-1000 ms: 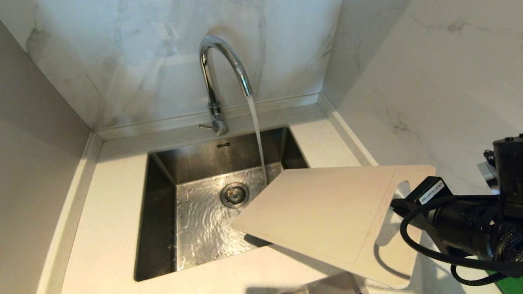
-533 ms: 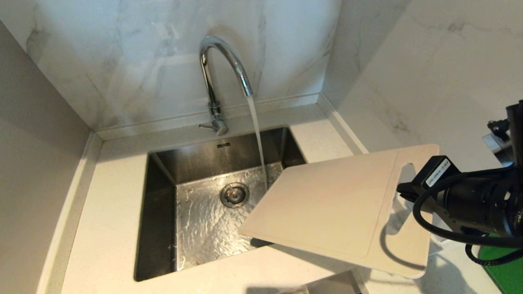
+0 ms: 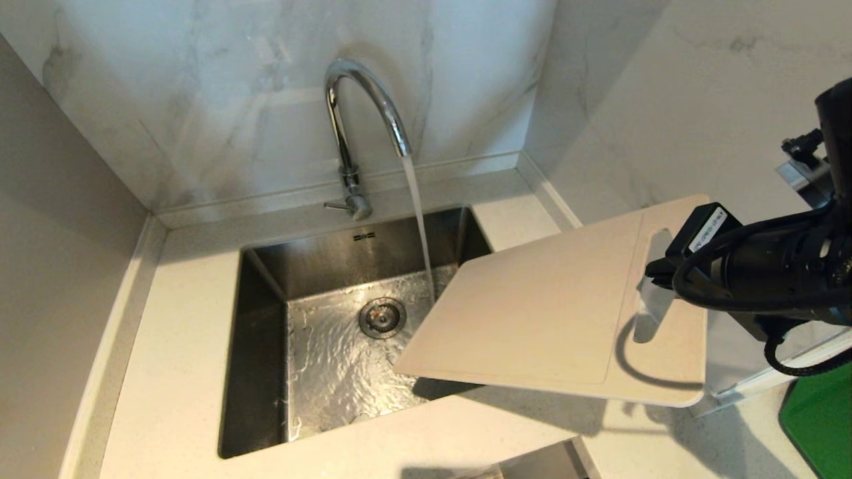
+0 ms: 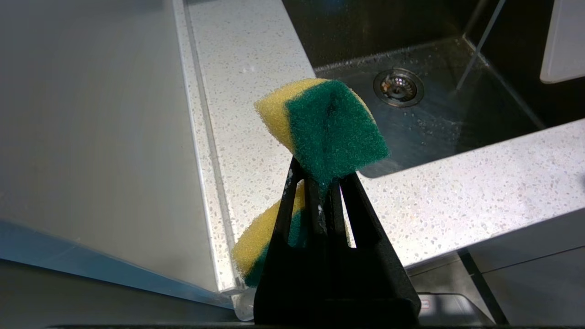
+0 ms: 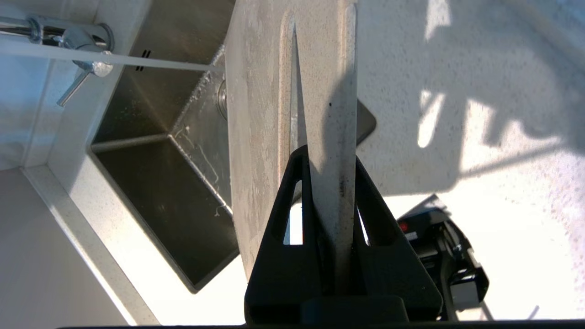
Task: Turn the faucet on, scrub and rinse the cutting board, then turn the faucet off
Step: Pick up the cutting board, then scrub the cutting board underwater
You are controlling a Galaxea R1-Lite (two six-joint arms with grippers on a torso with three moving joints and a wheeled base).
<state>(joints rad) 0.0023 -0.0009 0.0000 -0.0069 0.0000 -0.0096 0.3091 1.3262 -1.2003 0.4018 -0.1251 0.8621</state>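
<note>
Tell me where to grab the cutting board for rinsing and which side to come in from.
Grip the cutting board on the narrow strip beside its handle slot, coming from its right end, away from the sink. That leaves the broad face free to tilt toward the faucet stream. The right tool is already pinched there, edge on; the left tool holds the sponge.

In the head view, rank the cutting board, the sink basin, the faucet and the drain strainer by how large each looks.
1. cutting board and sink basin: about alike; the board is lifted nearer the camera and hides part of the basin, so no ranking.
2. faucet
3. drain strainer
</note>
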